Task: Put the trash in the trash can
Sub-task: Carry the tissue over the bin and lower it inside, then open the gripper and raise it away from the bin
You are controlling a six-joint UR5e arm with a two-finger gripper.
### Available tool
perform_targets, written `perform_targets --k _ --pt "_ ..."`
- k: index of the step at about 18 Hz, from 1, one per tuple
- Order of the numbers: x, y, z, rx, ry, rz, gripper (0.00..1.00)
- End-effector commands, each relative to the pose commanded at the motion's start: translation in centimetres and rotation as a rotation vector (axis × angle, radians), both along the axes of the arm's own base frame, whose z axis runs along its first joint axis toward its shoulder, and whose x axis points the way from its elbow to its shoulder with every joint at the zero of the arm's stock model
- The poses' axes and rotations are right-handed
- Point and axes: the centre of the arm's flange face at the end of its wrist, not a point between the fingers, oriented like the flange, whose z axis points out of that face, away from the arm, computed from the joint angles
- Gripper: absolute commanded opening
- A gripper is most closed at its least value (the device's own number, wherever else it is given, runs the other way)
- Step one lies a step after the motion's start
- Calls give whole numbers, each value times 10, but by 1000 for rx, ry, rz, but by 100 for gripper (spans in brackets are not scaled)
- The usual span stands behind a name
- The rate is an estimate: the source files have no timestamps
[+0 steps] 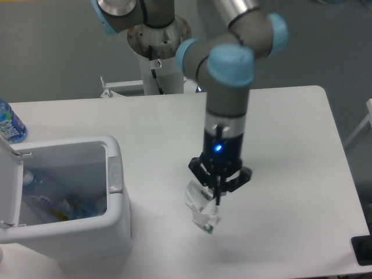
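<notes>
The arm reaches down at a slant over the worktop (279, 145). Its end effector (216, 189) is pinched on the white paper wad (201, 208), right of the open trash can (113, 192).

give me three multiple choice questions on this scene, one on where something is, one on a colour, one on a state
1. Where is the water bottle?
A. at the table's far left edge, behind the trash can
B. inside the trash can
C. under the gripper

2. What colour is the trash can?
A. black
B. white
C. green

3. What state is the trash can's lid in?
A. shut
B. missing
C. swung open

Answers:
1. A, the blue-labelled bottle stands at the left edge, beyond the can.
2. B, its walls and rim are white.
3. C, the lid stands up at the left and the inside shows, with a squashed bottle in it, while the gripper holds the paper wad to the right of the can.
</notes>
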Motion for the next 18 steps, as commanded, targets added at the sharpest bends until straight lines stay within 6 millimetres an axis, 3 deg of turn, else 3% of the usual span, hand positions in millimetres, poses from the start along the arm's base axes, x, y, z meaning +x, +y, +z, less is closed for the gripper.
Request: perform_targets --k 1,4,6,8,11,12,14,15,16,18 --pt "16 -3 25 32 6 10 0" --pt "92 21 50 64 -12 -65 0" --pt "144 33 46 48 -33 -116 0" --pt "194 46 22 12 -65 -192 0" --pt "234 59 2 -26 -84 -251 2" --pt "241 59 -7 -38 -90 -265 11" --pt "242 60 -5 -32 -78 -277 85" --pt "242 61 1 -21 -79 -273 96" --pt "241 61 8 -10 -74 -271 100" --pt "232 62 17 6 -64 -257 100"
